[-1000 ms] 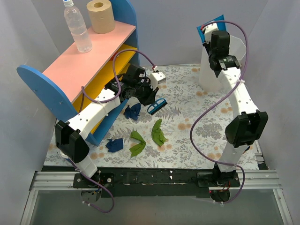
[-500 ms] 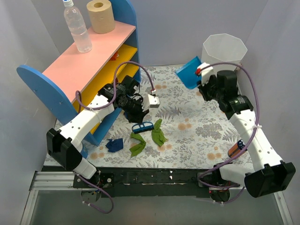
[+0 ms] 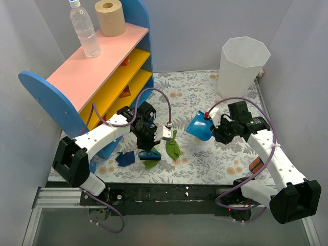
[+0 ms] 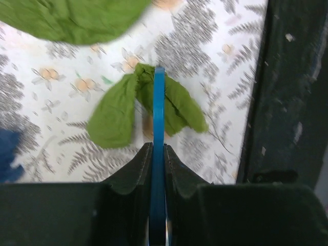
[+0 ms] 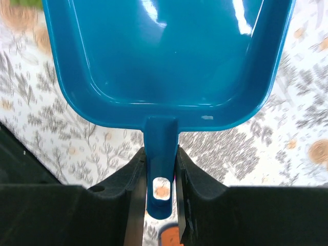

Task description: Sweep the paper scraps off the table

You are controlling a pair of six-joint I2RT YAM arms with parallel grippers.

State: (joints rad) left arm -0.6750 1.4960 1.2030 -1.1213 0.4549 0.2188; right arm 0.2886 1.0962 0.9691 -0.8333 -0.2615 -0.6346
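The left pincer (image 4: 158, 149) is pinched narrow on the blue hand brush (image 4: 158, 102), whose far end lies over a green paper scrap (image 4: 115, 115) just ahead of the jaws; a navy scrap (image 4: 6, 154) sits off to their left. The right pincer (image 5: 160, 154) clamps the blue dustpan (image 5: 169, 56) by its handle, the pan stretching ahead over the table (image 3: 205, 97).

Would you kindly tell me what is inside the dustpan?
Nothing shows in the dustpan; its bare blue floor is visible. Its front edge lies beyond the right wrist view, so anything there is unseen.
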